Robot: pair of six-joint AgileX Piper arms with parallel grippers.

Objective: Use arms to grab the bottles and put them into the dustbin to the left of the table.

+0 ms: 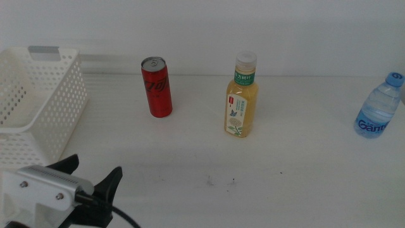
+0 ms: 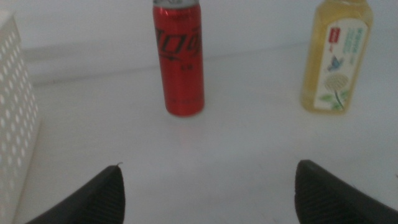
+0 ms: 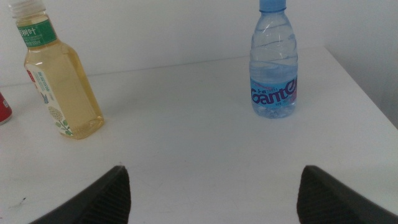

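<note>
Left claw [image 1: 95, 180] sits low at the near edge of the table [image 1: 297, 183], its two dark jaws spread wide with nothing between them, and it points toward the red can [image 1: 157, 87], which its own wrist camera shows dead ahead [image 2: 180, 59]; that line-up suggests the can is the first thing meant for a grab, since it stands closest to the basket and needs the shortest carry. Right claw [image 3: 211, 193] is out of the middle view, but its wrist camera shows its jaws equally wide and empty, facing the open stretch of table between the tea bottle [image 3: 59, 81] and the water bottle [image 3: 274, 65], so it reads as waiting rather than committed to either. Further back, all three drinks stand upright and well apart from one another, which leaves room for jaws to close round each without knocking a neighbour. Can and tea bottle [image 1: 242, 98] stand side by side in mid-table, near the far part, with the water bottle [image 1: 378, 107] off at the right edge, best reached by the right arm. White perforated basket [image 1: 38, 107] stands at the table's left side, just beside the left claw's reach, empty as far as can be seen, so no drink has gone in yet.
</note>
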